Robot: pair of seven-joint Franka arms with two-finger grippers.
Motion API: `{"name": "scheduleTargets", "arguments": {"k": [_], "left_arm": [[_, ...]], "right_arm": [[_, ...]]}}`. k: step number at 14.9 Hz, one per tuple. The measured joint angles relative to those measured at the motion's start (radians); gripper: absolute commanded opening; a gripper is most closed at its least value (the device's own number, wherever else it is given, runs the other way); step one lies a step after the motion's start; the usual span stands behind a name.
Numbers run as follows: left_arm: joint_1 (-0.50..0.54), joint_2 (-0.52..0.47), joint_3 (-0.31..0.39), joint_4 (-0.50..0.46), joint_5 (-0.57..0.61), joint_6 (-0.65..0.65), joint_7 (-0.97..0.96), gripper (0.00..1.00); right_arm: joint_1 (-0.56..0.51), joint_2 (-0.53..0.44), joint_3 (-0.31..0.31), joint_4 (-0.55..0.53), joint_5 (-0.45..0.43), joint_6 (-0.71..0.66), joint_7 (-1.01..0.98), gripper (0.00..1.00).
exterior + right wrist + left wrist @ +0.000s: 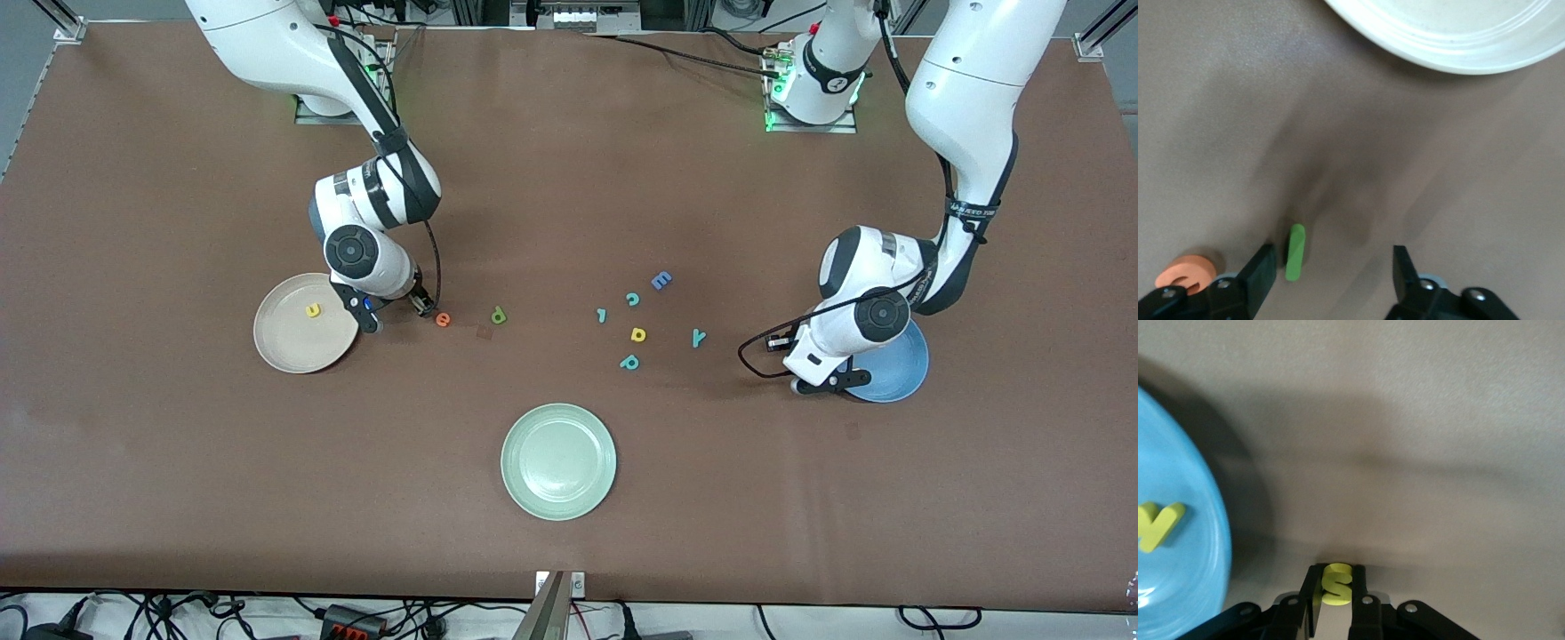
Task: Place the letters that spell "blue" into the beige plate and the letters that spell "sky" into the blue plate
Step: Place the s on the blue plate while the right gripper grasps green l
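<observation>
Tabletop carries three plates. Beige plate, at the right arm's end, holds the u. Blue plate, at the left arm's end, holds a yellow k.

Left end effector is clamped on the s beside the blue plate, probably for the drop there.

Right end effector sits low on the tabletop by the beige plate, fingers apart around the green l, likely its next pick; the e lies just beside.

b and y are loose mid-table. No readable brand text.
</observation>
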Motion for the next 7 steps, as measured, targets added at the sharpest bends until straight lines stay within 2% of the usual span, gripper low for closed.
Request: {"name": "scheduleTargets", "arguments": {"k": [1,3,4,7], "left_arm": [[0.001,-0.008,0.0,0.016,0.0,-0.049,0.0,0.09],[0.004,-0.027,0.001,0.06,0.0,-0.154,0.018,0.09],[0.008,-0.035,0.004,0.08,0.0,-0.189,0.05,0.1],[0.064,-0.044,0.018,0.1,0.001,-0.219,0.21,0.1]], "right_arm": [[0.0,0.002,0.0,0.0,0.0,0.004,0.0,0.62],[0.0,0.003,0.0,0.0,0.001,0.014,0.0,0.38],[0.0,0.003,0.0,0.0,0.001,0.017,0.0,0.34],[0.0,0.003,0.0,0.002,0.001,0.024,-0.006,0.14]]}}
